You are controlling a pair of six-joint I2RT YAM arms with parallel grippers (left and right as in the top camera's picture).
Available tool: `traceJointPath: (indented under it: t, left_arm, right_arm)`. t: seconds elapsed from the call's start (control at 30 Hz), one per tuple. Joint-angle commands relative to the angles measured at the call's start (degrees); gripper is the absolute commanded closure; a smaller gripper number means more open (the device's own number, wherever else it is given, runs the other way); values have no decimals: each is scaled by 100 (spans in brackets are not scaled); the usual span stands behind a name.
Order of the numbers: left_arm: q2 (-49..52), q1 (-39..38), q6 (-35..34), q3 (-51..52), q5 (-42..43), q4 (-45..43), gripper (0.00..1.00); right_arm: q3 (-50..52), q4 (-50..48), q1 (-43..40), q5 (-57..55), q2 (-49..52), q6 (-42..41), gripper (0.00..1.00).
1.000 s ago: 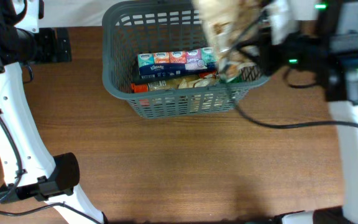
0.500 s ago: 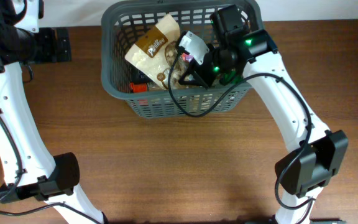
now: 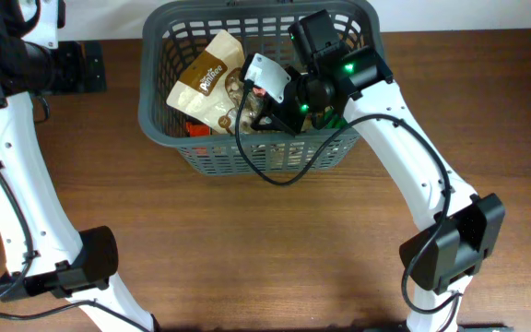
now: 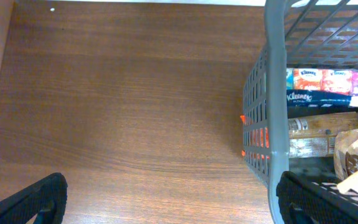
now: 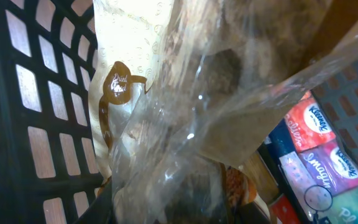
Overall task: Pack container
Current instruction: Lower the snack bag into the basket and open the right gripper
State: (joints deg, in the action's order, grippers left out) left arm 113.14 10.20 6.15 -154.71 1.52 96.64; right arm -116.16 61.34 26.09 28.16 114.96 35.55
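The dark grey lattice basket [image 3: 247, 159] stands at the back middle of the wooden table. My right gripper [image 3: 258, 103] is inside the basket, shut on a cream and brown snack bag [image 3: 206, 81] that leans toward the basket's left side. In the right wrist view the bag's clear window [image 5: 191, 124] fills the space between my fingers, next to the basket wall [image 5: 17, 124]. My left gripper [image 3: 83, 65] is open and empty over the bare table, left of the basket. Its right finger [image 4: 328, 199] is beside the rim [image 4: 275, 93].
Kleenex tissue packs [image 4: 328, 84] and other food packs lie on the basket floor; the tissue packs also show in the right wrist view [image 5: 319, 140]. The right arm's cable [image 3: 275, 175] hangs over the basket's front wall. Bare wooden table [image 3: 265, 258] lies in front.
My right arm has swung left and down into the basket with the snack bag. The basket has shifted slightly left. The left arm has not moved.
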Motion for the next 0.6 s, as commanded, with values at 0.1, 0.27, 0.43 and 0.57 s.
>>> traceJointPath:
  t: [0.1,0.27,0.43,0.57]
  left_arm:
    - [31,26,-55,13,66,2,1]
    - [31,26,-55,13,66,2,1]
    - [31,26,-55,13,66,2,1]
    - [31,26,-55,13,66,2,1]
  right_arm:
    - [-129,46,168,-616,223,-393,96]
    - [-1062,44,85,-616,131,-1108,96]
    - [-1370,-249,90,-616,138,-1123,96]
    - [-1364,-496,83,-616,334,-1051,96]
